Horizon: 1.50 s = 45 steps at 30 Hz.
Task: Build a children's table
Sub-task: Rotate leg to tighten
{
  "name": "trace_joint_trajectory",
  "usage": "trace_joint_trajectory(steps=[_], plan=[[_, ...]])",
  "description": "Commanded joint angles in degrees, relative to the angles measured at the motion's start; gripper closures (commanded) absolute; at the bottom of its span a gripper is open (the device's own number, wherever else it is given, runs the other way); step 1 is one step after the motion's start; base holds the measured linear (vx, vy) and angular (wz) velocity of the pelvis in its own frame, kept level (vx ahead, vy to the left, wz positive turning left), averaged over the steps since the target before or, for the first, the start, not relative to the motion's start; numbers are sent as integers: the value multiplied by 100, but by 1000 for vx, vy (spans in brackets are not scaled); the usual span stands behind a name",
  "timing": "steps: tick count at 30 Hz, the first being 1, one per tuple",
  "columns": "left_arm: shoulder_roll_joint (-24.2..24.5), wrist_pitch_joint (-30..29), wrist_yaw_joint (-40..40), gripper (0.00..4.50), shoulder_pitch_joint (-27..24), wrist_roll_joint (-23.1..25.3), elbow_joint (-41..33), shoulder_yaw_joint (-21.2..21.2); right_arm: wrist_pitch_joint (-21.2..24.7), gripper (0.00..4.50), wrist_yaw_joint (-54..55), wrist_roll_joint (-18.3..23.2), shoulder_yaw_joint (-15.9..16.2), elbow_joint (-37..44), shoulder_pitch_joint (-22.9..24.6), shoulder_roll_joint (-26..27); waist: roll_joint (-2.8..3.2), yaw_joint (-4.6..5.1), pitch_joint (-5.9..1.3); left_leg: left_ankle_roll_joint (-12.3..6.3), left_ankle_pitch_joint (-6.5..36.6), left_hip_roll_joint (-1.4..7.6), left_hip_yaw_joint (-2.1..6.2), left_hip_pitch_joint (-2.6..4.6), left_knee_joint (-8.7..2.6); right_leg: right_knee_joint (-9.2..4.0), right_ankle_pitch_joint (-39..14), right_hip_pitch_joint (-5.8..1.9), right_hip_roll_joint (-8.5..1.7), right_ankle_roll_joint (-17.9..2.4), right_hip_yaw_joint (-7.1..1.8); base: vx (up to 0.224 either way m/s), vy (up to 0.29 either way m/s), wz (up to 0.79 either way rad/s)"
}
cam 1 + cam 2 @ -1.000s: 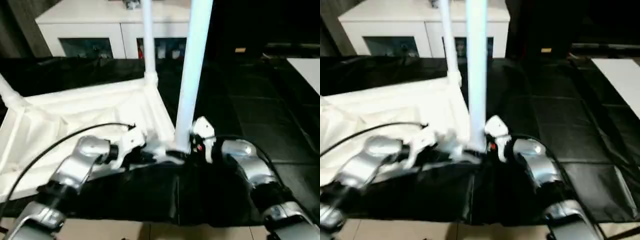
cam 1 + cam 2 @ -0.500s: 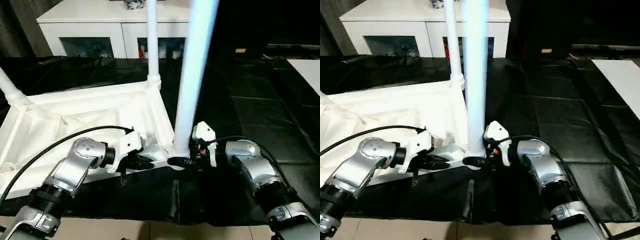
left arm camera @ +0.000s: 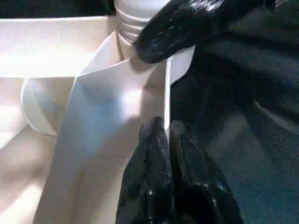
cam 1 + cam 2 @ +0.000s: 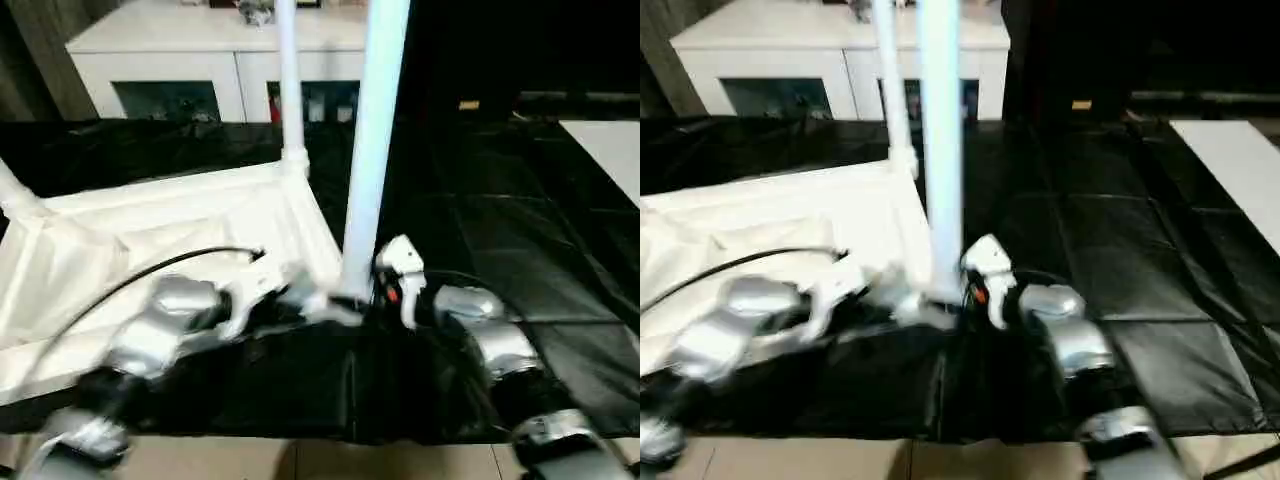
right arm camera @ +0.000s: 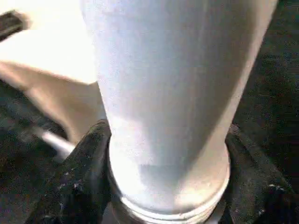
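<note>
1. I am closing my right end effector in on the base of the near leg; its black fingers now press against both sides of the tube, just above the corner socket.
2. I am keeping my left end effector pinched shut on the rim of the table top near that same corner.

The top lies upside down on the sheet, left of centre. One leg stands upright in its near right corner socket, a second leg upright in the far right corner. The cabinet stands behind the top. The left claw sits at the top's near edge beside the near leg; the right claw straddles that leg's base from the right.
</note>
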<state>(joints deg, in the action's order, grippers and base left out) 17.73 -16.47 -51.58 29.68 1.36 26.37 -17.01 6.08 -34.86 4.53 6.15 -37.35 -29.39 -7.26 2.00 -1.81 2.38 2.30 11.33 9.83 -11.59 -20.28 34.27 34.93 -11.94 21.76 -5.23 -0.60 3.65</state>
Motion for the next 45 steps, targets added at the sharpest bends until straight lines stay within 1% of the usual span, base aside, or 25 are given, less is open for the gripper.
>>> trace_joint_trajectory(steps=[1, 2, 4, 7, 8, 10, 11, 13, 15, 16, 18, 19, 20, 21, 22, 23, 24, 26, 28, 31, 35, 38, 41, 42, 45], plan=[[-464, -369, 977, 450, 53, 123, 683, 31, 153, 180, 1020, -160, -175, -363, -160, 216, -31, 43, -192, 243, 2241, 331, 235, 81, -536, -582, -2710, -60, -374, -904, -275, 0, 0, 0], [-726, -401, 1459, 450, 234, 127, 973, 155, 176, 180, 1537, -221, -247, -534, -239, 355, -14, 26, -225, 273, 2309, 319, 253, 146, -527, -616, -2751, -29, -388, -857, -280, 0, 0, 0], [-865, -402, 1713, 450, 349, 133, 1145, 209, 174, 180, 1795, -222, -293, -653, -302, 442, -36, 31, -230, 211, 2224, 316, 247, 96, -541, -614, -2519, -50, -369, -841, -286, 0, 0, 0], [-1193, -294, 2267, 450, 656, 233, 1649, 314, 114, 180, 2497, -248, -435, -1058, -536, 714, -54, 10, -245, 78, 2143, 284, 234, 93, -521, -620, -2342, -41, -373, -887, -303, 0, 0, 0], [-1244, -257, 2314, 450, 713, 257, 1756, 320, 36, 180, 2572, -242, -467, -1151, -594, 793, -22, 1, -247, 26, 2069, 284, 242, 68, -526, -615, -2318, -60, -386, -884, -309, 0, 0, 0], [-1318, -172, 2299, 450, 795, 285, 1907, 314, -112, 180, 2566, -194, -504, -1242, -665, 937, -36, -3, -251, -19, 2040, 281, 238, 61, -526, -633, -2329, -57, -387, -864, -305, 0, 0, 0], [-1312, -116, 2203, 450, 791, 298, 1899, 284, -206, 180, 2412, -153, -492, -1195, -661, 999, -14, -12, -252, -27, 2041, 287, 238, 61, -528, -627, -2292, -58, -386, -861, -306, 0, 0, 0], [-1272, -38, 2023, 450, 756, 291, 1831, 236, -350, 124, 2200, -152, -435, -1062, -634, 1023, -33, -16, -252, -74, 1976, 307, 239, 31, -543, -599, -2071, -78, -381, -913, -306, 0, 0, 0], [-1136, 149, 1627, 450, 633, 264, 1613, 107, -454, 108, 1933, -221, -307, -867, -586, 912, -41, -12, -251, -117, 1969, 303, 238, 11, -544, -598, -2091, -92, -387, -919, -303, 0, 0, 0], [-1074, 149, 1460, 450, 576, 232, 1514, 69, -473, 101, 1821, -216, -282, -814, -576, 851, -86, -10, -255, -161, 1933, 312, 245, -15, -543, -597, -2165, -109, -406, -887, -303, 0, 0, 0], [-863, 214, 969, 450, 426, 175, 1259, -60, -518, 76, 1476, -189, -221, -695, -561, 660, -71, 18, -259, -201, 1761, 321, 261, -68, -554, -569, -2069, -148, -415, -909, -301, 0, 0, 0], [-863, 214, 969, 450, 426, 175, 1259, -60, -518, 67, 1476, -189, -221, -695, -561, 660, -93, 27, -251, -218, 1742, 321, 261, -78, -562, -576, -2097, -145, -404, -905, -293, 0, 0, 0], [-650, 319, 621, 450, 298, 197, 1047, -183, -540, 62, 1119, -259, -65, -490, -484, 445, -85, 3, -266, -232, 1705, 330, 248, -34, -536, -590, -2134, -116, -417, -905, -301, 0, 0, 0], [-503, 418, 378, 450, 196, 178, 882, -244, -529, 62, 848, -270, 24, -319, -407, 288, -88, -6, -266, -256, 1638, 337, 247, -40, -529, -583, -2022, -122, -419, -924, -306, 0, 0, 0], [-415, 471, 235, 450, 134, 163, 781, -276, -518, 62, 680, -272, 74, -212, -357, 191, -90, 0, -284, -319, 1417, 340, 239, -77, -522, -534, -1680, -149, -402, -992, -299, 0, 0, 0], [-261, 451, -30, 450, 21, 82, 573, -297, -466, 62, 333, -191, 115, -27, -267, 32, -105, -8, -282, -359, 1354, 345, 219, -63, -518, -534, -1581, -138, -399, -1029, -299, 0, 0, 0], [-120, 542, -320, 450, -88, -7, 383, -321, -443, 62, 8, -117, 142, 130, -185, -105, -88, -33, -309, -436, 1102, 351, 197, -53, -475, -477, -1163, -136, -401, -1142, -309, 50, -32, 3], [94, 601, -739, 450, -235, -139, 109, -356, -426, 62, -466, -36, 207, 337, -74, -315, -63, -51, -348, -645, 520, 354, 181, -87, -414, -335, -81, -179, -366, -1406, -288, 67, -26, 1], [380, 552, -1085, 450, -359, -169, -162, -417, -490, 62, -1113, 31, 327, 559, 68, -607, -46, -66, -379, -807, 257, 332, 158, -71, -361, -259, 587, -181, -342, -1607, -275, 29, -6, 0], [638, 455, -1431, 450, -473, -312, -417, -389, -457, 62, -1808, 152, 473, 806, 197, -959, -41, -91, -377, -983, 96, 347, 153, -90, -340, -217, 939, -192, -331, -1734, -247, 0, 0, 0], [840, 342, -1790, 450, -588, -522, -667, -292, -332, 62, -2384, 276, 547, 987, 250, -1244, -38, -115, -341, -905, 433, 382, 144, -73, -360, -258, 375, -168, -337, -1761, -242, 0, 0, 0], [950, 308, -1867, 450, -620, -540, -710, -240, -261, 62, -2703, 347, 522, 966, 182, -1344, -32, -124, -309, -599, 888, 392, 151, -48, -409, -316, -337, -149, -336, -1661, -256, 0, 0, 0], [972, 287, -1873, 450, -623, -554, -722, -237, -270, 62, -2726, 350, 520, 904, 132, -1334, -46, -116, -304, -432, 1035, 383, 161, -45, -428, -338, -557, -150, -350, -1575, -268, 0, 0, 0], [993, 248, -1878, 450, -635, -581, -755, -238, -266, 79, -2780, 408, 519, 847, 73, -1301, -56, -111, -306, -407, 1008, 379, 163, -44, -424, -342, -554, -146, -353, -1539, -273, 0, 0, 0], [989, 229, -1862, 450, -647, -581, -762, -246, -221, 97, -2791, 480, 519, 802, 38, -1216, -60, -107, -321, -442, 823, 373, 161, -52, -408, -316, -337, -156, -351, -1566, -273, 0, 0, 0]])
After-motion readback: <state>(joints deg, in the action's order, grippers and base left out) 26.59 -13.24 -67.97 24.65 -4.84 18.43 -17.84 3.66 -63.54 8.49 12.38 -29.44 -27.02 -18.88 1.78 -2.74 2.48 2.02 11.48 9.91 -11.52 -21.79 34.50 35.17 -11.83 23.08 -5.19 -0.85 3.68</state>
